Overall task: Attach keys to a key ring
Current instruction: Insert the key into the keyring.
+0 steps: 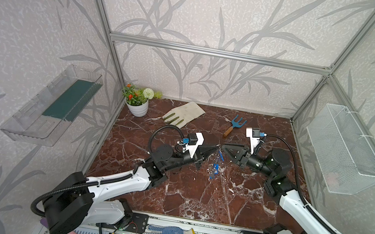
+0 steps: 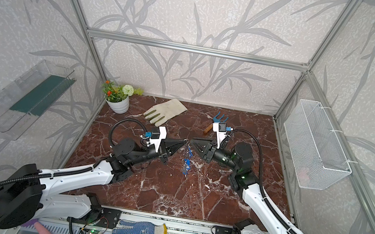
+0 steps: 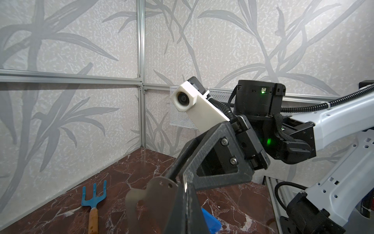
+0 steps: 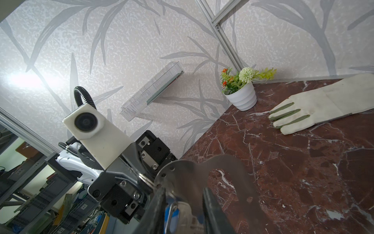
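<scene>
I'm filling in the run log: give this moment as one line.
left tool: shut on key ring | right tool: at ring's edge, grip unclear | blue keys: hanging below

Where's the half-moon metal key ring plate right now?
The flat silver half-moon key ring plate is held above mid-table in the shut left gripper, tip to tip with the right gripper.

White arms (image 1: 118, 183), black joints, ribbed black cables.

Marble table (image 1: 193, 196): glove (image 1: 184, 114), fork (image 1: 235, 127), pot (image 1: 137, 108).
</scene>
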